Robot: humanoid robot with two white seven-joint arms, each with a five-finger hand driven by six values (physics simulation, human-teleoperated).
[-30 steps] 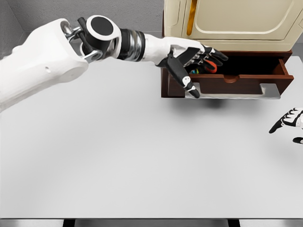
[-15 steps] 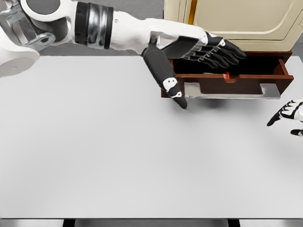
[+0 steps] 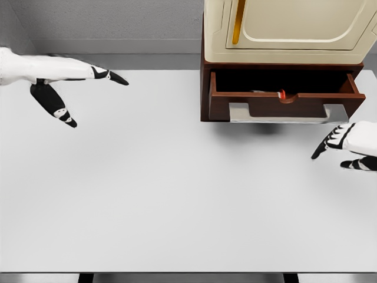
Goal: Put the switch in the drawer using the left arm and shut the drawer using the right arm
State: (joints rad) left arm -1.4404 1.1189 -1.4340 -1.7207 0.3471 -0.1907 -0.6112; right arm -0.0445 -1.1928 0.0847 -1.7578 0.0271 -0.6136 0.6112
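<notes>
The switch (image 3: 281, 94) lies inside the open drawer (image 3: 283, 106) at the upper right of the frame, only a red edge and a pale sliver showing above the drawer's front wall. The drawer juts from the cream-fronted cabinet (image 3: 288, 29) over the white table (image 3: 177, 194). At the right edge, just below the drawer's metal handle (image 3: 288, 113), the right hand (image 3: 347, 147) hovers with fingers spread, gripping nothing. Far off at the upper left, the left hand (image 3: 56, 82) is open and empty, well apart from the drawer. The risk lies in the closing push — an off-centre shove at the drawer's right corner could skew it and jam it, or a glancing contact could slip off the handle.
</notes>
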